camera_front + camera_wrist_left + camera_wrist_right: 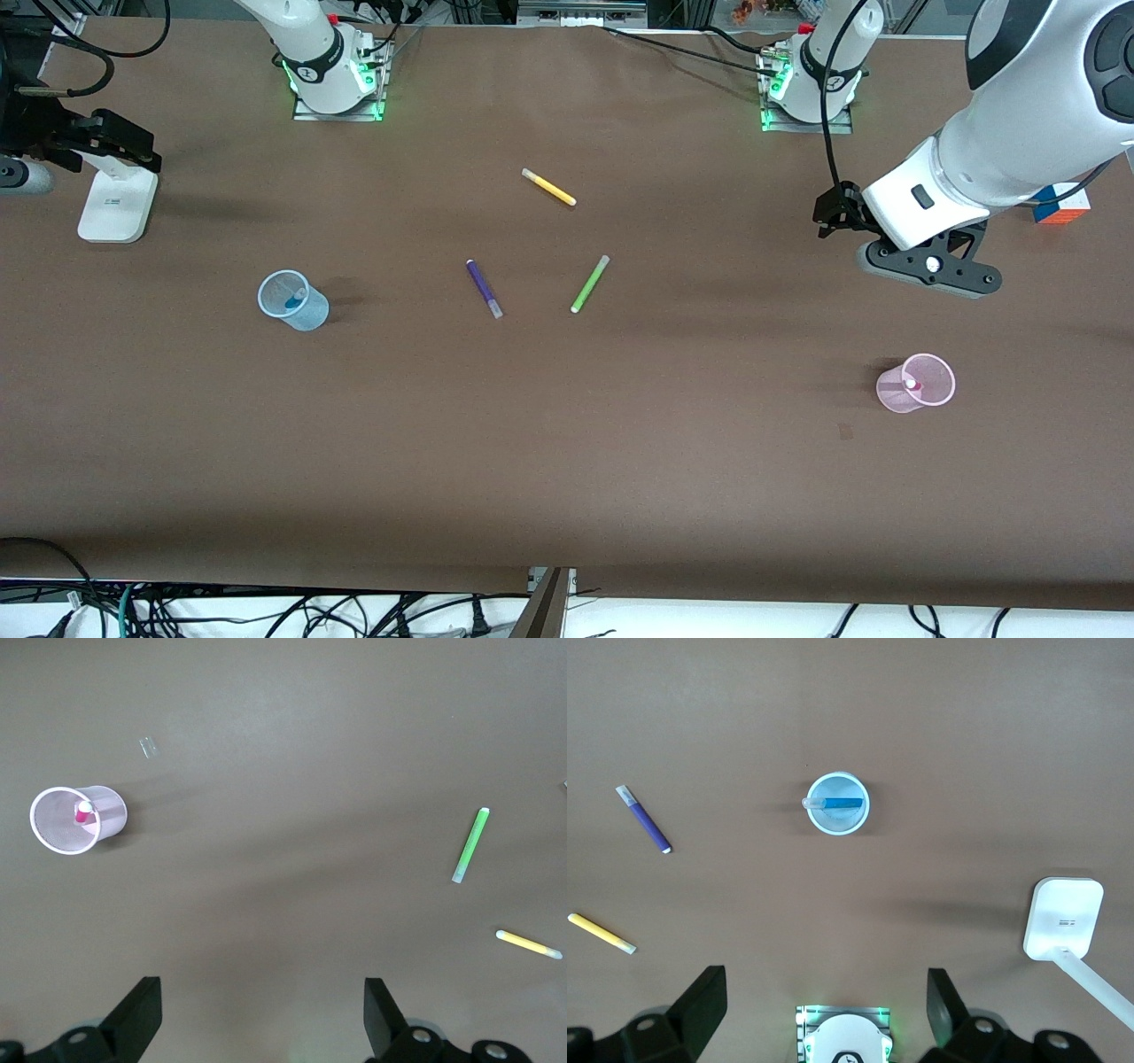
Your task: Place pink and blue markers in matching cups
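The pale blue cup stands toward the right arm's end of the table, with the blue marker leaning inside it; both also show in the right wrist view, cup and marker. The pale pink cup stands toward the left arm's end, with the pink marker inside it; both also show in the left wrist view, cup and marker. My left gripper is open and empty, high over bare table between its base and the pink cup. My right gripper is open and empty, high over its own base, at the left edge of the front view.
A purple marker, a lime green marker and a yellow marker lie mid-table. A white stand sits at the right arm's end. A colour cube sits at the left arm's end.
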Available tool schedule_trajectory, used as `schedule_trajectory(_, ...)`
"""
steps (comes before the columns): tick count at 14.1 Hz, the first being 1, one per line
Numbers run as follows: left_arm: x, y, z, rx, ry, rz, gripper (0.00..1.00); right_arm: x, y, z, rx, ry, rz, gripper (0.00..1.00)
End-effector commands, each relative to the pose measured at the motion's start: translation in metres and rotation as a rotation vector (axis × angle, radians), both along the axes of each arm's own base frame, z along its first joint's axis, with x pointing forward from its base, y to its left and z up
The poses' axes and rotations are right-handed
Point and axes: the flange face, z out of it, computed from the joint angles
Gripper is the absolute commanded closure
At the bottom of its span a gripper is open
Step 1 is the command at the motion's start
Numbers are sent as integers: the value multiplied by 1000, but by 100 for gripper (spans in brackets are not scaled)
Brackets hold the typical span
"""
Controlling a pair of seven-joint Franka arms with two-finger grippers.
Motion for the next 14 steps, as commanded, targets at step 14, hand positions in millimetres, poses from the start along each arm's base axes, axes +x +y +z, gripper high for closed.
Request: schedule_trajectory(14, -27, 58, 7, 58, -102, 52, 0, 1, -2, 6, -6, 8, -9, 0)
